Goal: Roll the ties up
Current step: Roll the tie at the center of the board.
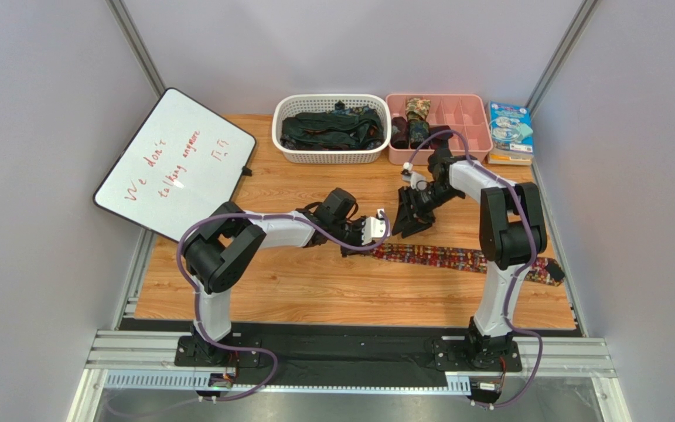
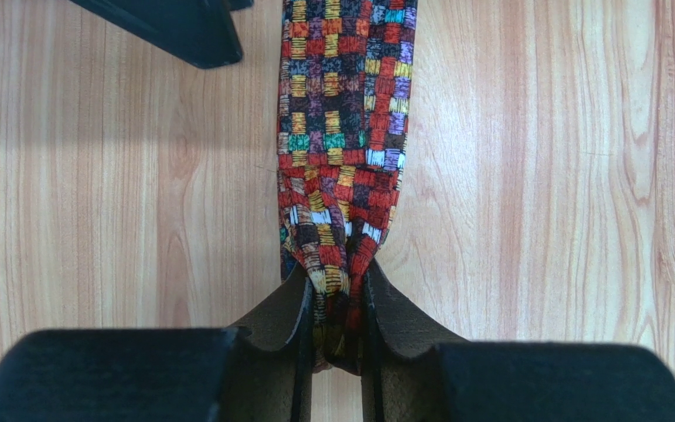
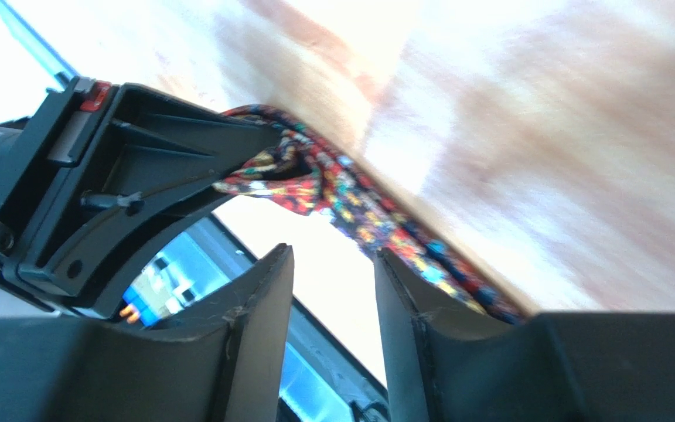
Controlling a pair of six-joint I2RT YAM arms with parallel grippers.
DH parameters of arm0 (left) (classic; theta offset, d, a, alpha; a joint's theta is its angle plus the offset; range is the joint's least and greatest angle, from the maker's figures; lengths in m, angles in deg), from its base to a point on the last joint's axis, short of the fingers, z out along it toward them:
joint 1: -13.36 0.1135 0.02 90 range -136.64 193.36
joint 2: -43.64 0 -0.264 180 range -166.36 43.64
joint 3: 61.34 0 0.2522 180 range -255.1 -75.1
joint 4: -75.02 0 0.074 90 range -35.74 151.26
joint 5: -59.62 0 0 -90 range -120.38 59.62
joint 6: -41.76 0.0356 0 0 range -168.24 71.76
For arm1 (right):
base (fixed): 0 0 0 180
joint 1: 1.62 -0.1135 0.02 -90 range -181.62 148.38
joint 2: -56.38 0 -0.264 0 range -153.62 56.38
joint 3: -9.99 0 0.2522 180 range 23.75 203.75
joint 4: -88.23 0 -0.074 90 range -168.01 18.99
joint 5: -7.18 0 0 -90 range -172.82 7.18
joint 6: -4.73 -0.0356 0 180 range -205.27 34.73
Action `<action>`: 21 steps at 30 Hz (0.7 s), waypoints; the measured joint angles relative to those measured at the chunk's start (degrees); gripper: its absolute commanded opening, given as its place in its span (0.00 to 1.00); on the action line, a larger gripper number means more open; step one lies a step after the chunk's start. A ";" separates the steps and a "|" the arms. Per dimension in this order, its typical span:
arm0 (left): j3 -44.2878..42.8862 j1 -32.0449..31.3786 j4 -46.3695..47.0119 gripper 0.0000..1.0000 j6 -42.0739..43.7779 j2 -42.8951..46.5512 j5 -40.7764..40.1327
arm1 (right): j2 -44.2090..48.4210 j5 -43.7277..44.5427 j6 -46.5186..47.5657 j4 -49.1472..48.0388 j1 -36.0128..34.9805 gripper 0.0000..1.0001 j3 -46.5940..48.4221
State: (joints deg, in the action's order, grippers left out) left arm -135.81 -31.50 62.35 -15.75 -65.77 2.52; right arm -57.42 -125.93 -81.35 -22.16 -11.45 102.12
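Note:
A tie [image 1: 464,259] in a busy red, orange and yellow check lies stretched flat across the wooden table, running right from the middle. My left gripper [image 1: 380,236] is shut on its left end; in the left wrist view the bunched fabric [image 2: 345,132] is pinched between the jaws [image 2: 337,308]. My right gripper [image 1: 400,227] hovers just beyond that end, open, and holds nothing. The right wrist view shows a bare gap [image 3: 332,272] between its fingers, with the tie [image 3: 350,198] and the left gripper [image 3: 138,176] behind it.
A white basket [image 1: 332,156] at the back holds dark ties [image 1: 330,128]. Beside it a pink divided tray [image 1: 477,132] holds a rolled camouflage tie [image 1: 418,110]. A whiteboard [image 1: 174,163] leans at the left. A stack of booklets [image 1: 510,132] sits at the back right.

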 measured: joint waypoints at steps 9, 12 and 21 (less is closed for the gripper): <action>-0.02 0.00 -0.07 0.09 0.00 0.00 -0.02 | -5.68 6.84 1.36 1.86 -0.42 0.31 4.04; -0.04 0.00 -0.07 0.08 -0.09 0.00 -0.15 | -7.10 6.95 2.12 4.48 -0.48 0.26 3.63; -0.28 0.00 -0.48 0.08 -0.70 0.00 -0.44 | -6.71 8.22 6.08 9.49 -0.55 0.25 2.40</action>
State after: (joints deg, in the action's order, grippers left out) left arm -136.09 -31.50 61.86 -16.45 -65.77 2.09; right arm -64.13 -117.72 -75.27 -12.67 -12.00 104.52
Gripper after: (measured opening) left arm 0.226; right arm 0.249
